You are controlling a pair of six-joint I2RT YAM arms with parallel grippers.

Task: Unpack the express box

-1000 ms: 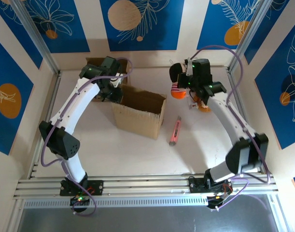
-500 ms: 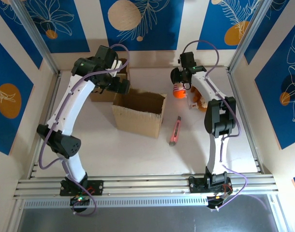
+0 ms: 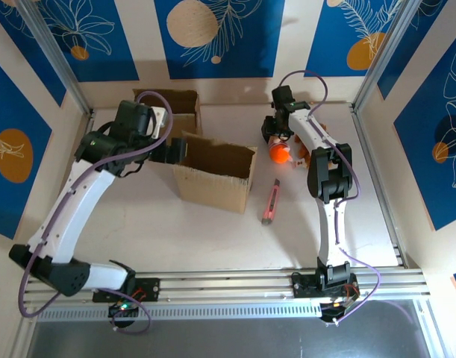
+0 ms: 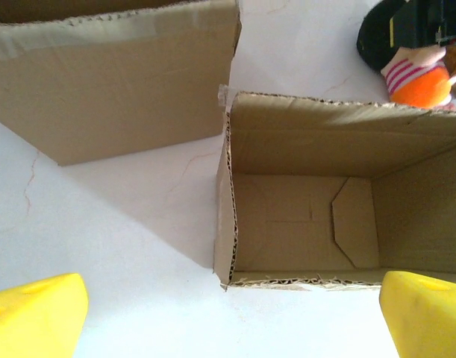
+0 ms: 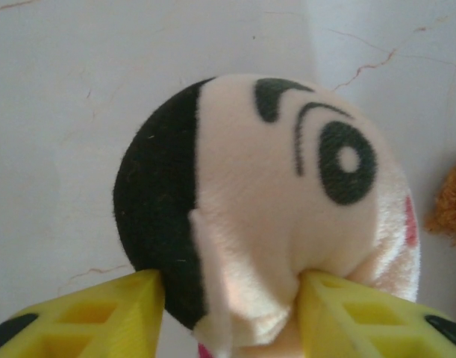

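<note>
Because the express box [image 3: 213,186] stands open-topped at the centre of the desk [image 3: 213,239], its interior can be inspected from above. The left wrist view shows bare cardboard floor and walls, with no contents visible. Judgement: unloading is at or near its end.

A second carton [image 3: 168,112] sits at 11 o'clock from the express box, apart from it.

The left fingers [image 4: 37,317] are spread wide and hold nothing. They hover at the box's 9 o'clock wall, a position that suits either an inspection of the cavity or a grasp on that wall.

The plush doll [image 5: 287,194] is at 2 o'clock from the box, well outside it. The right fingers [image 5: 86,313] are letting go of it, one on each side just below the head, both touching the plush. Gripping at this narrow section probably kept the wider head from slipping through.

A utility knife [image 3: 271,203] lies flat at 4 o'clock from the box, apart from it and clear of both arms.

A brown furry toy [image 3: 308,158] lies just beside the doll at its 4 o'clock. This suggests that corner serves as the unloading area.
</note>
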